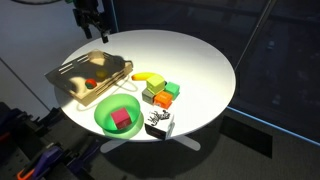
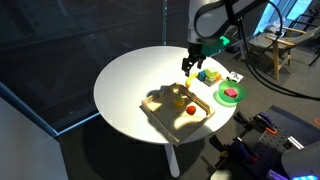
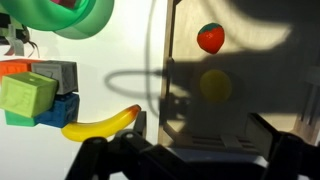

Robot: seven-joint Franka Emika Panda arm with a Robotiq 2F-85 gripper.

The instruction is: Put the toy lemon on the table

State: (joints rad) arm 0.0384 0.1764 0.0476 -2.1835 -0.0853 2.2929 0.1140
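Note:
The toy lemon (image 2: 180, 96) lies inside a shallow wooden tray (image 2: 160, 104) on the round white table (image 2: 130, 80). In the wrist view the lemon (image 3: 215, 85) sits in shadow, below a small red toy fruit (image 3: 210, 37) in the same tray (image 3: 190, 110). My gripper (image 2: 192, 62) hangs well above the tray's edge, near the banana side. It is open and empty, with its fingers spread wide at the bottom of the wrist view (image 3: 190, 160). It also shows at the top of an exterior view (image 1: 90, 22).
A yellow banana (image 3: 100, 122) lies beside the tray. Coloured toy blocks (image 1: 160, 93) stand next to it. A green bowl (image 1: 104, 120) holding a red block sits at the table's edge, with a black-and-white object (image 1: 158, 124) beside it.

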